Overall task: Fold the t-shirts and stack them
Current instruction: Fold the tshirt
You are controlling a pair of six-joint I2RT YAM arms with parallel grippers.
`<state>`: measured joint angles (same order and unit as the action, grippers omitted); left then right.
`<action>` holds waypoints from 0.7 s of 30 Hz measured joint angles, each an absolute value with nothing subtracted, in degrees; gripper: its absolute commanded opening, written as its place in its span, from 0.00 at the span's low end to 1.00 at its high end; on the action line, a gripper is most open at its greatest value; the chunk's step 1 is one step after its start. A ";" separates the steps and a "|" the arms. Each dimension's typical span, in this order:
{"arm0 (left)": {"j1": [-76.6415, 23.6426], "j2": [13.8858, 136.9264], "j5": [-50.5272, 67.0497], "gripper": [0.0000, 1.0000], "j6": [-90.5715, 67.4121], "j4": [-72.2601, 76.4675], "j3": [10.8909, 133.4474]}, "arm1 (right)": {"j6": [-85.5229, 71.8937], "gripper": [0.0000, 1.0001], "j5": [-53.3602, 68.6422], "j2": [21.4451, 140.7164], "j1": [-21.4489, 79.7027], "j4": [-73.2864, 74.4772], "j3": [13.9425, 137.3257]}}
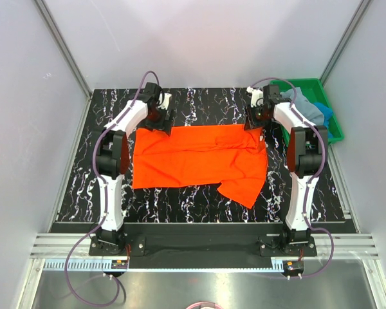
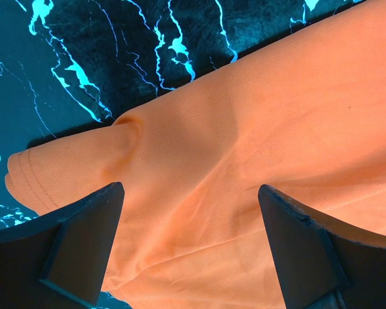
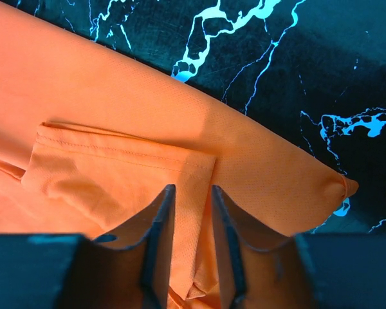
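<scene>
Top external view: the orange t-shirt (image 1: 199,161) lies spread across the black marbled table (image 1: 180,199), with both arms at its far edge. At the far-right corner the right gripper (image 3: 192,238) is part open over a folded hem, while the left gripper (image 2: 190,248) hangs spread wide over the far-left corner.

the orange t-shirt (image 1: 199,158) was laid across the middle of the table (image 1: 180,199) as a wide, creased band, partly folded, with its long side set left to right. one loose part was spread toward the near right, past the rest. at the far right corner a stitched hem was turned back over the cloth. the grey-blue t-shirt (image 1: 307,111) and the bright blue t-shirt (image 1: 326,114) were bunched together in the green tray (image 1: 334,125) at the far right.
</scene>
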<state>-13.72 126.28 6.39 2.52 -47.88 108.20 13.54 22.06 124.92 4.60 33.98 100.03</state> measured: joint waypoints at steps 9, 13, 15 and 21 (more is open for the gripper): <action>-13.82 126.28 6.39 0.92 1.96 -47.90 108.20 | 14.04 0.31 22.15 125.03 4.62 34.92 100.03; -13.82 126.28 6.37 0.92 1.85 -47.92 108.09 | 14.17 0.33 22.24 125.78 4.80 35.11 100.03; -13.82 126.28 6.33 0.92 1.85 -47.90 107.92 | 14.22 0.34 22.26 126.30 4.84 35.48 100.07; -13.82 126.28 6.15 0.92 1.87 -47.90 107.28 | 14.90 0.16 22.72 127.98 4.89 36.34 100.51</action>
